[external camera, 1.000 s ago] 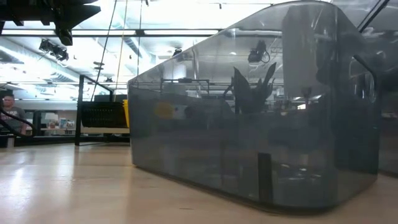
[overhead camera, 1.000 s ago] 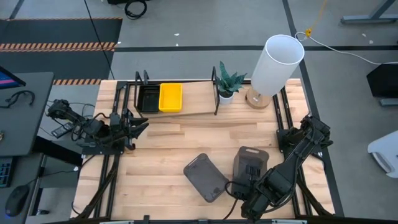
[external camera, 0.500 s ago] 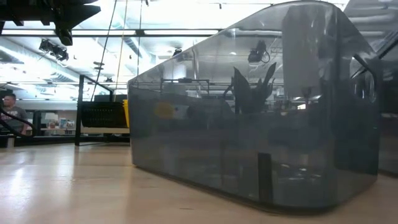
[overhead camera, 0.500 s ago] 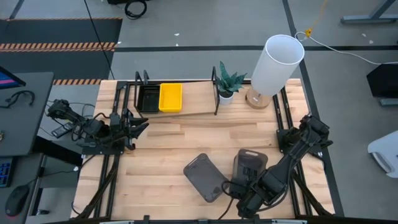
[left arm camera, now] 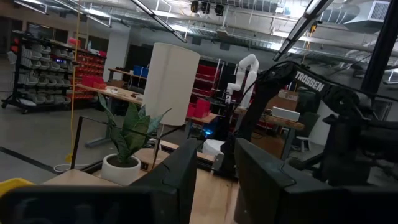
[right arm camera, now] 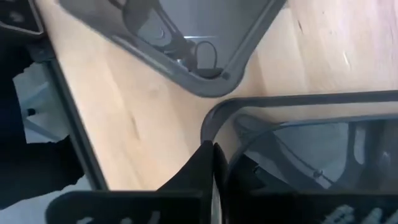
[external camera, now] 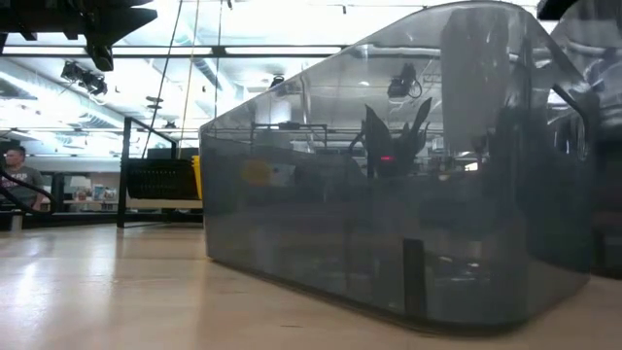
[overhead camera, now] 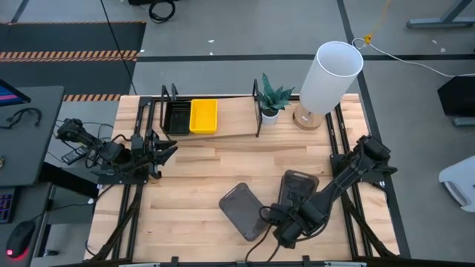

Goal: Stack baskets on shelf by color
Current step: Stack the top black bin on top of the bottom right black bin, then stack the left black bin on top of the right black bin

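Observation:
Two dark grey baskets lie on the table's near half: the left one, turned askew, and the right one. My right gripper is at the right basket's near end, holding nothing. The left basket fills the low view. The wire-framed shelf at the far left holds a black basket and a yellow basket side by side on its plank. My left gripper waits open at the table's left edge, near the shelf, and holds nothing. My right gripper is starting to open at the right grey basket's upright wall beside its rounded near-left corner, one finger outside and the other inside. The fingers point nearly straight down.
A potted plant and a tall white lamp stand at the far edge, right of the shelf. Bare wood lies between the shelf and the grey baskets. A person shows far off in the room.
My right gripper has gone toward the table's left edge and a little toward the far edge, but mostly down. That basket has shifted slightly toward the far edge. The left grey basket has stayed where it was.

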`<state>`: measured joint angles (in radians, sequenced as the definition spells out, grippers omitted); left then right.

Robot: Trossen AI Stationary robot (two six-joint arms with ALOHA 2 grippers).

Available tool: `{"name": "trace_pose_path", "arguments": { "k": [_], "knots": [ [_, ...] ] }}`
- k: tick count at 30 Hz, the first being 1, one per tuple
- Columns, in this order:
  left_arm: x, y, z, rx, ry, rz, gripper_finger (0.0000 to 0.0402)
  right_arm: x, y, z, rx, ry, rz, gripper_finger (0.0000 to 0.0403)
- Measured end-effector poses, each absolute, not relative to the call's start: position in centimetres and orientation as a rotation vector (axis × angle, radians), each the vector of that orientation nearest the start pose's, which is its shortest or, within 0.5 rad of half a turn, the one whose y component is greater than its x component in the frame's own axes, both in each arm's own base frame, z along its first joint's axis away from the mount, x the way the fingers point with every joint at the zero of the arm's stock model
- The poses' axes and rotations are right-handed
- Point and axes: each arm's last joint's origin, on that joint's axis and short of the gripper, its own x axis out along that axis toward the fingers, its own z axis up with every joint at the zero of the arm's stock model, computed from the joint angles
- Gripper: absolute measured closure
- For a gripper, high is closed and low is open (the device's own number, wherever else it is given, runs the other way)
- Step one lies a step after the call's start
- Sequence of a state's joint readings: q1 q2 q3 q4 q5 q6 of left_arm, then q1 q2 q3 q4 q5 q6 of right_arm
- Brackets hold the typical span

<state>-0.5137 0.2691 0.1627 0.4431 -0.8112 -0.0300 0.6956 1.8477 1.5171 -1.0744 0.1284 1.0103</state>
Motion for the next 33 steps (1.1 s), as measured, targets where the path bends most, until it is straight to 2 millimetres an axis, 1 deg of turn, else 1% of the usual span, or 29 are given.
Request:
{"name": "trace_pose_path", "arguments": {
  "k": [3, 6, 8, 14, 18, 21, 25, 29, 33],
  "knots": [
    [9.6, -3.0, 23.6, -0.237, -0.271, 0.291, 0.0285, 28.0, 22.3, 23.2, 0.289, 1.366, -0.223, 0.0357],
    [9.6, -3.0, 23.6, -0.238, -0.271, 0.291, 0.0285, 28.1, 22.0, 23.1, 0.294, 1.398, -0.202, 0.0339],
    [9.6, -3.0, 23.6, -0.236, -0.269, 0.291, 0.0285, 28.2, 21.7, 23.6, 0.289, 1.428, -0.189, 0.0328],
    [9.7, -3.1, 23.3, -0.223, -0.237, 0.291, 0.0285, 28.7, 20.9, 26.3, 0.241, 1.435, -0.189, 0.0304],
    [9.7, -3.1, 23.1, -0.233, -0.223, 0.289, 0.0285, 29.9, 20.7, 27.0, 0.174, 1.339, -0.106, 0.0294],
    [9.7, -3.1, 23.1, -0.233, -0.223, 0.289, 0.0285, 31.2, 20.8, 27.3, 0.141, 1.229, -0.008, 0.0291],
    [9.8, -3.1, 23.0, -0.240, -0.218, 0.288, 0.0285, 32.6, 21.4, 28.0, 0.076, 1.067, 0.118, 0.0291],
    [9.8, -3.1, 23.0, -0.246, -0.220, 0.287, 0.0285, 33.0, 22.5, 28.2, 0.014, 0.964, 0.219, 0.0291],
    [9.8, -3.1, 23.0, -0.246, -0.220, 0.287, 0.0285, 32.5, 23.8, 26.9, -0.074, 0.904, 0.308, 0.0288]
  ]
}}
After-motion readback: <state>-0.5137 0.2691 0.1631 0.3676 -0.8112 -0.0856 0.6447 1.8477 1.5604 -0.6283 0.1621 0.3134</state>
